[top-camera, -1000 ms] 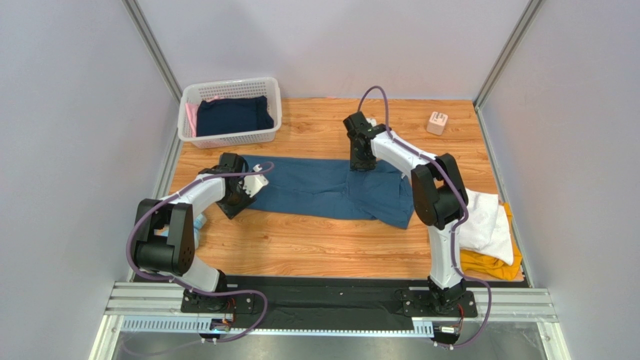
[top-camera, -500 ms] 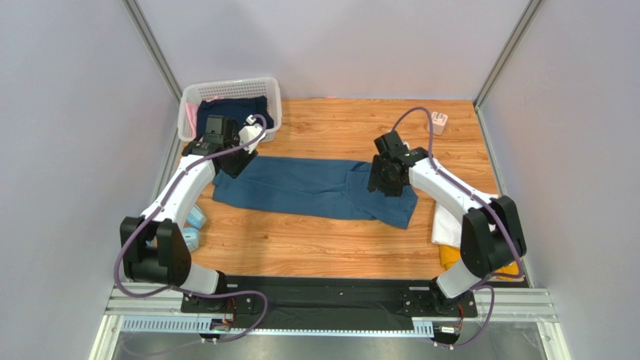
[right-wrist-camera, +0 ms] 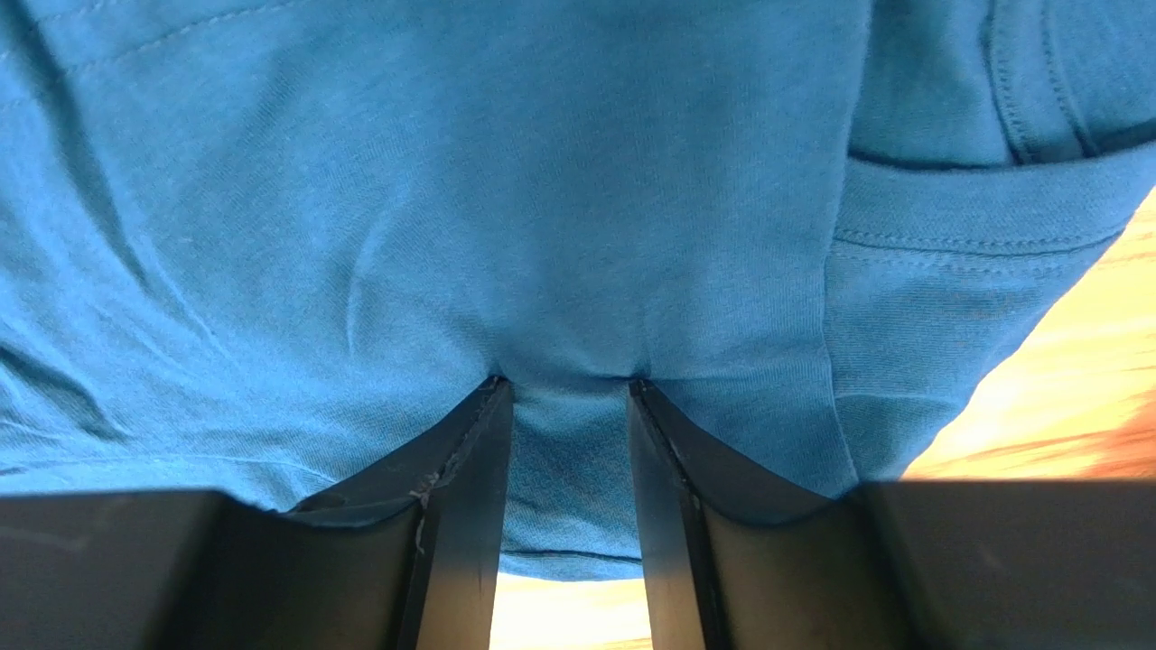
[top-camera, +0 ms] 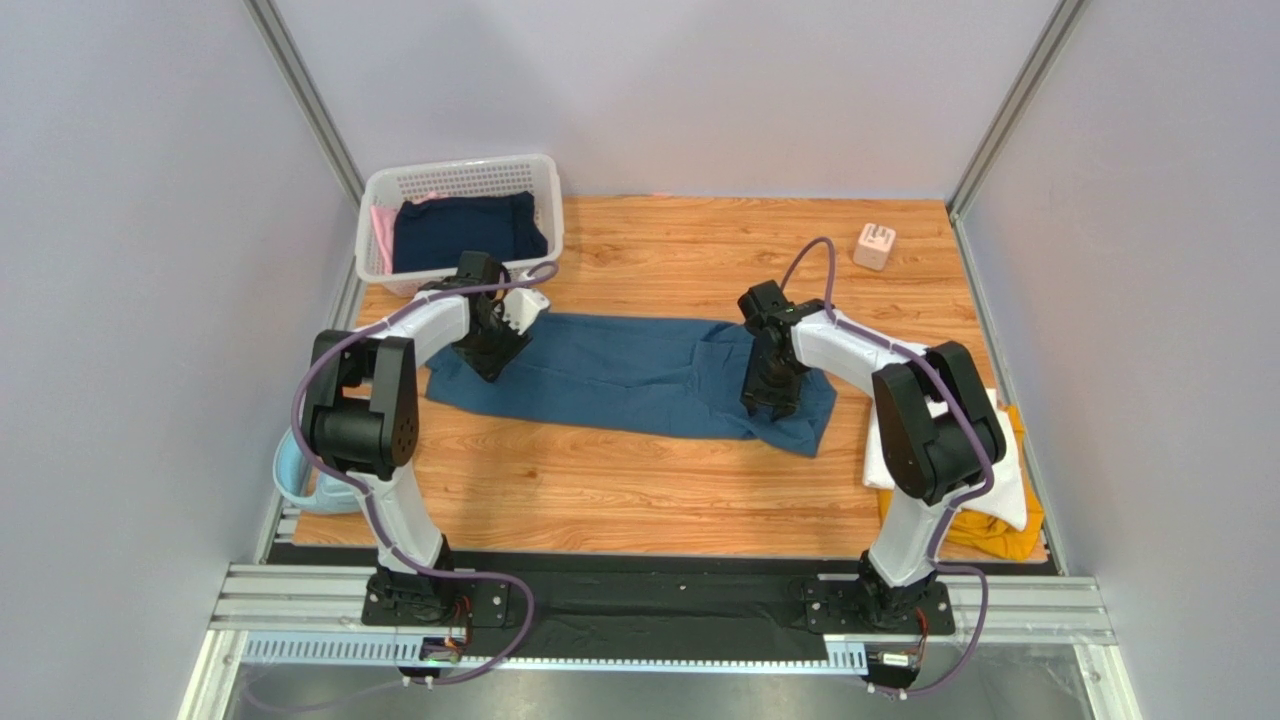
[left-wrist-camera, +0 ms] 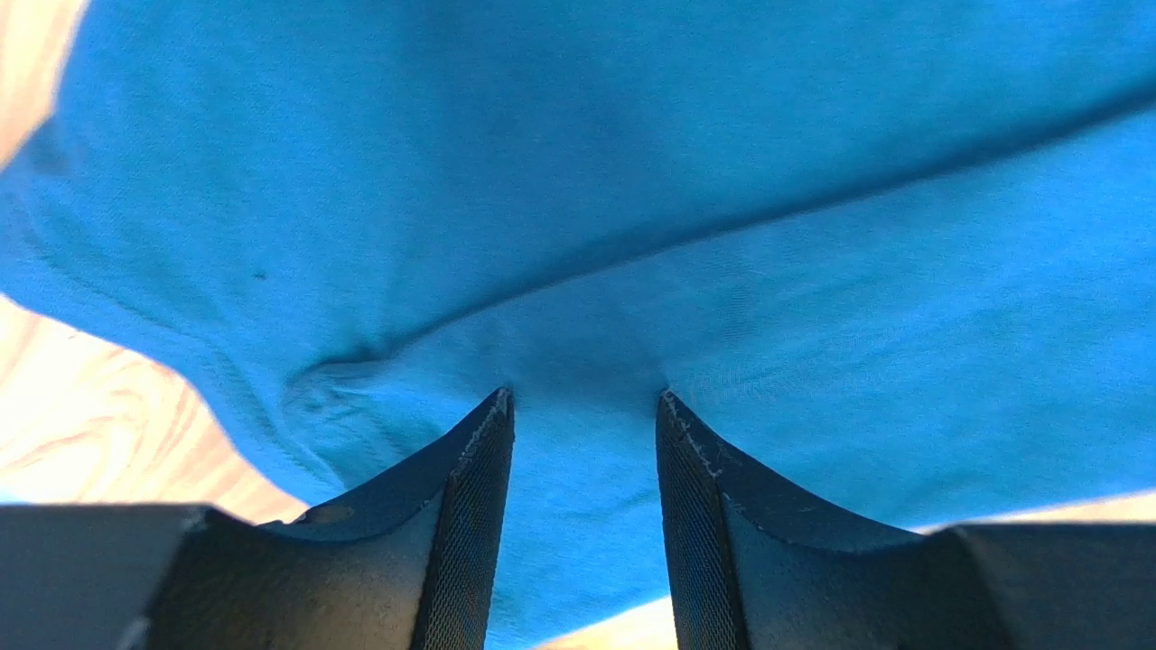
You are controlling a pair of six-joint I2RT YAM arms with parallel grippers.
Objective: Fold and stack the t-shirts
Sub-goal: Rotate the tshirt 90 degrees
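The teal-blue t-shirt (top-camera: 631,375) lies as a long folded strip across the middle of the table. My left gripper (top-camera: 493,357) stands on its left end. In the left wrist view the jaws (left-wrist-camera: 581,396) are apart, tips pressed into the cloth (left-wrist-camera: 611,203), which runs smooth between them. My right gripper (top-camera: 763,402) stands on the shirt's right end, jaws (right-wrist-camera: 567,382) also apart, tips dimpling the fabric (right-wrist-camera: 475,176) near its hem. A folded white t-shirt (top-camera: 1004,477) lies on a mustard-yellow one (top-camera: 992,528) at the right edge, partly hidden by the right arm.
A white lattice basket (top-camera: 463,165) at the back left holds a dark navy garment (top-camera: 466,233) and something pink (top-camera: 383,233). A small pale cube (top-camera: 875,245) sits at the back right. A pale-blue rounded item (top-camera: 290,465) lies by the left wall.
The left arm swung out towards the basket and came back down onto the shirt's left end. The right gripper shifted from the shirt's far edge to its near right end. The shirt's left end now lies spread out.
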